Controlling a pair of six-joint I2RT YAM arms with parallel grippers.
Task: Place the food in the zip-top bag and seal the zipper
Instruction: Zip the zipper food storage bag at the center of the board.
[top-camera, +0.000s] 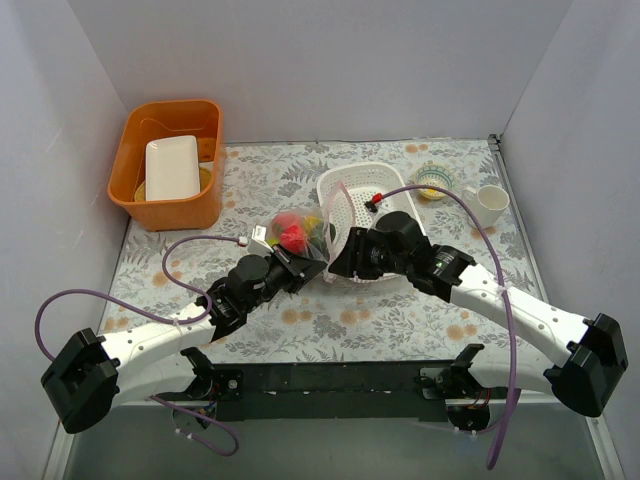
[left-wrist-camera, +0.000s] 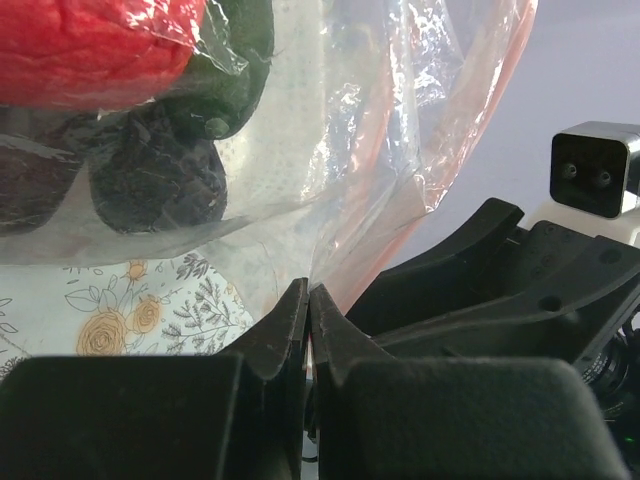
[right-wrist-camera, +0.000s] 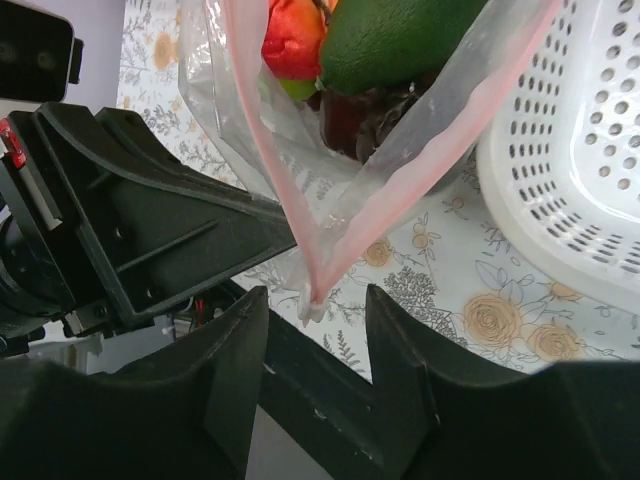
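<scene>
Zip-top bag (top-camera: 298, 236) sits just left of the white basket (top-camera: 385, 185), touching its left rim, mouth towards the right. Food (top-camera: 291, 232) inside: red fruit (left-wrist-camera: 90, 45), avocado (right-wrist-camera: 400, 35), dark round pieces. Zipper (right-wrist-camera: 285, 180) unsealed, its two pink strips spreading from one corner.
Left pincer (left-wrist-camera: 308, 305): closed, pinching the bag's film.
Right pincer (right-wrist-camera: 315, 325): fingers apart, the zipper corner hanging between them.
Orange bin (top-camera: 128, 160), well left of the basket, holds a white tray (top-camera: 172, 168). Small bowl (top-camera: 433, 180) and white cup (top-camera: 490, 203) just right of the basket.
Counter (top-camera: 340, 320): floral cloth. Plain pale walls on three sides.
</scene>
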